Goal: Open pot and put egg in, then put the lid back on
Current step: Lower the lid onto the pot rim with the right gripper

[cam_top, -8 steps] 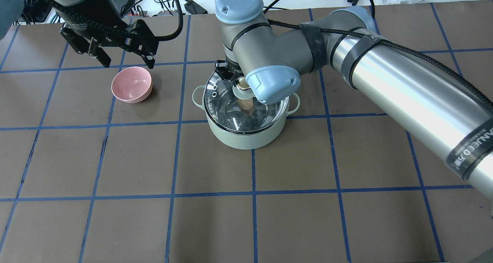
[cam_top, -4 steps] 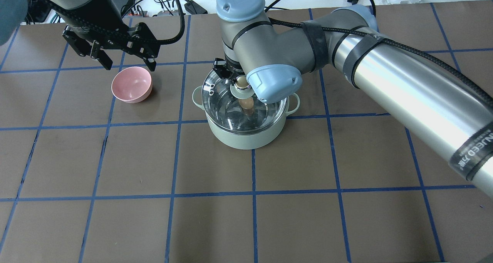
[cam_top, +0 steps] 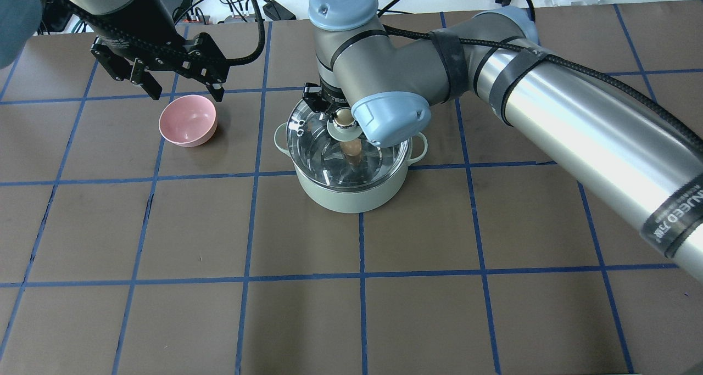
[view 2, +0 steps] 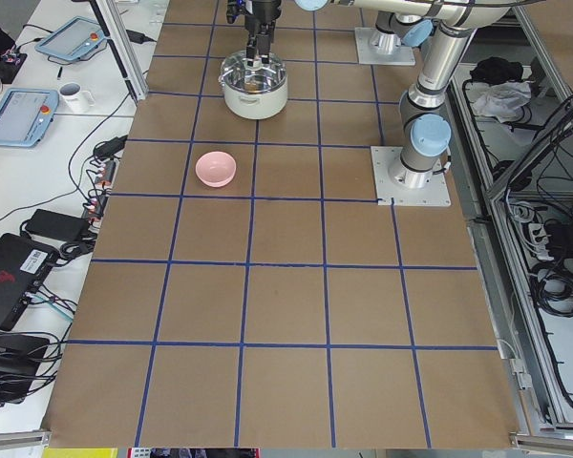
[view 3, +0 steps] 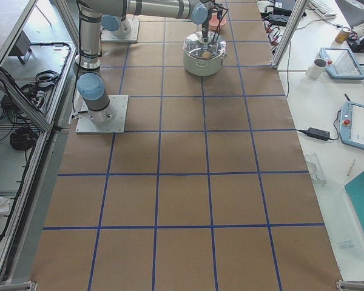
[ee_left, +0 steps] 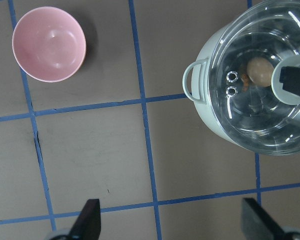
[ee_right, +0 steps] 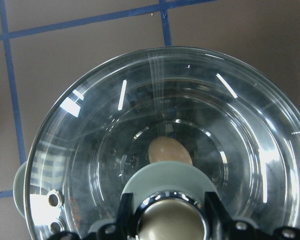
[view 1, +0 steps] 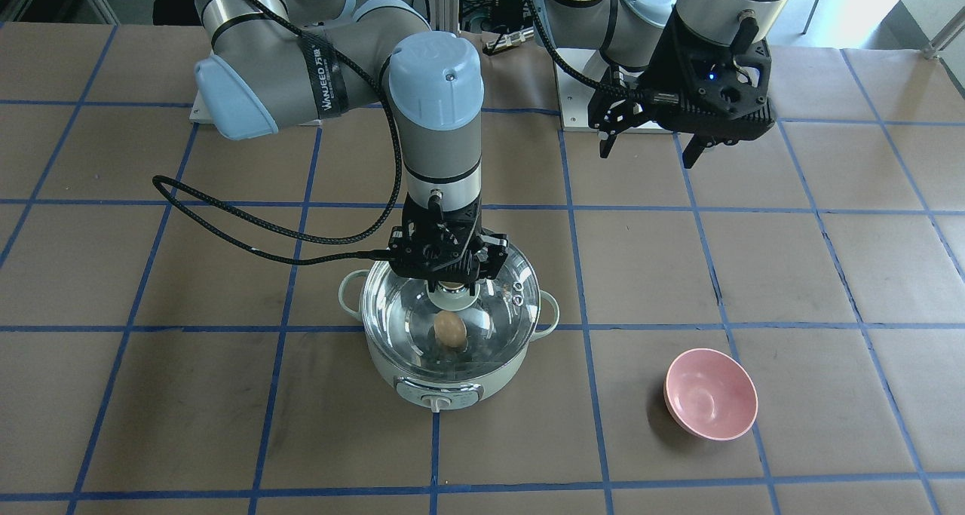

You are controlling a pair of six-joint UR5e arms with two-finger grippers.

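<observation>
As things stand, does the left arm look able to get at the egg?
Probably not: the egg lies inside the pot under the glass lid, which the right hand grips from above.

One pot (cam_top: 351,199), one lid (view 1: 494,304), one egg (view 1: 449,328), one pink bowl (view 1: 710,394), one left tool (view 1: 647,153), one right tool (view 1: 451,281).
</observation>
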